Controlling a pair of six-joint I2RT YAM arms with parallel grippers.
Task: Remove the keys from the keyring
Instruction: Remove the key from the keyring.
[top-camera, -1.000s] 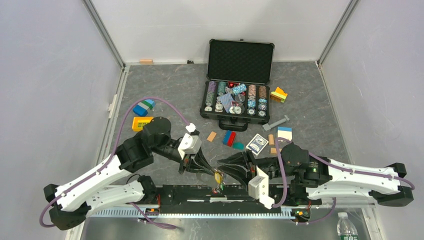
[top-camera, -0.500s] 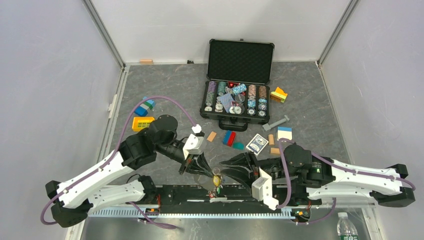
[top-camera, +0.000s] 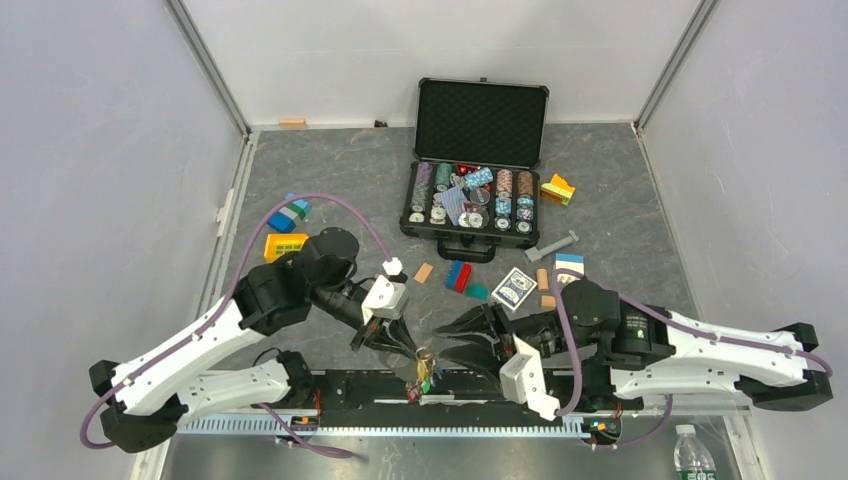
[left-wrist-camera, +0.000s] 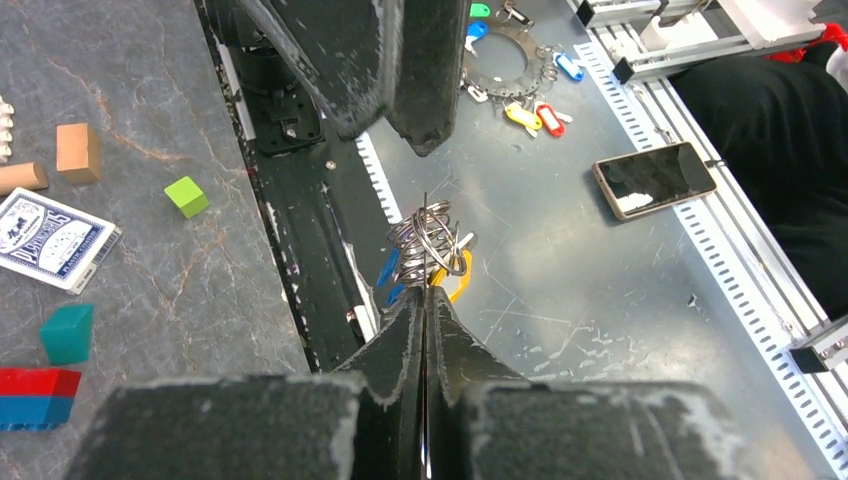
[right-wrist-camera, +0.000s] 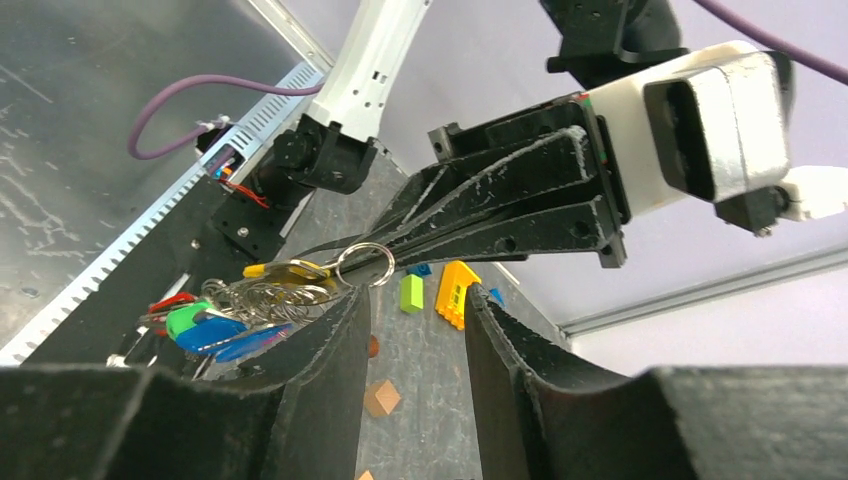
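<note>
- The left gripper (left-wrist-camera: 424, 306) is clenched on the keyring (left-wrist-camera: 431, 238). Its two fingers press flat together on the lower edge of the wire coil, and the ring stands up out of them.
- The right gripper (right-wrist-camera: 412, 300) is released. Its fingers stand apart with nothing between them, and the table and a few blocks show through the gap.
- The keys (right-wrist-camera: 215, 322) hang in a bunch from the ring, with blue, green and yellow heads showing. In the right wrist view they sit just beside the right gripper's left-hand finger, outside the jaws; I cannot tell whether they touch it.
- Ring and keys are held in the air between the two grippers, above the black rail (top-camera: 350, 385) at the near edge of the table. They are well apart from the chip case (top-camera: 470, 205) and the card deck (top-camera: 515, 288).
- Step in hand, as I judge it: the left gripper anchors the ring while the right gripper is between grips, and no key looks free of the ring yet.
- The next move calls for the right gripper to shift sideways onto one key head and close on that key alone.
- It would then work the key round the coil to the wire's split end, with the left grip kept firm so the ring does not twist.
</note>
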